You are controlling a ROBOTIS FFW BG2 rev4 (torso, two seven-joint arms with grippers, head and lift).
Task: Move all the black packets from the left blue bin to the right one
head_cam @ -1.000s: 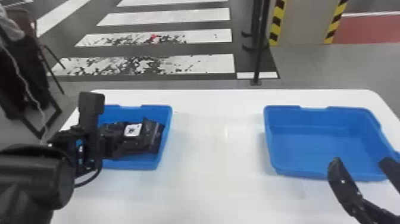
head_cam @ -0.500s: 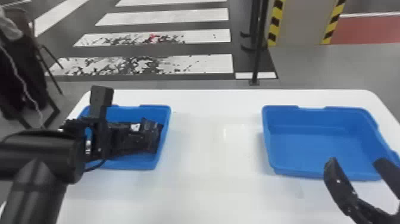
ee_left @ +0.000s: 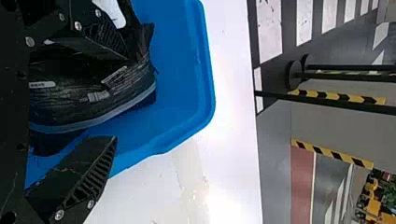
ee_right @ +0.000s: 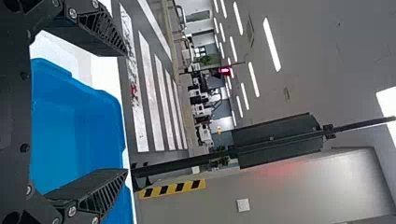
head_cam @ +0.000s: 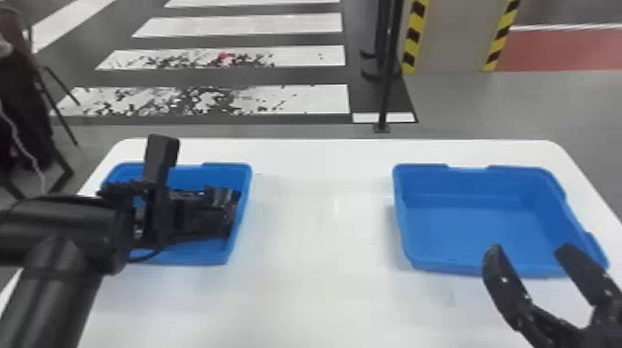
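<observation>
"Lying among the dark bundle in the shallow blue plastic left bin, a crinkled black packet with a pale edge (ee_left: 84, 109) is seen. Why is it approached there?"

"Because everything black is meant to be carried across, it seems, and the bundle is gathered towards the right edge of the left bin (head_cam: 213, 172). How many packets are piled there cannot be told."

"And relative to the fingers?"

"Between them. The black two-fingered left gripper (ee_left: 120, 97) is held spread inside the bin, presumably so that the packet can be straddled. Blue is seen between the packet and the tip of one finger (ee_left: 81, 163); whether the pile is touched by the other cannot be told. No pinch is judged to have been made."

"What would be called for next?"

"A closing on the packet, probably, then a lift. A slick wrapper might be let slip if only its edge were caught."

"And farther out?"

"Across the white worktop (head_cam: 319, 240), the wide blue plastic right bin (head_cam: 463, 231) is set near the right edge, empty, so nothing is judged to have been delivered. By its near edge the black right gripper (head_cam: 528, 250) is held, its fingers parted and nothing between them, perhaps kept out of the way."
</observation>
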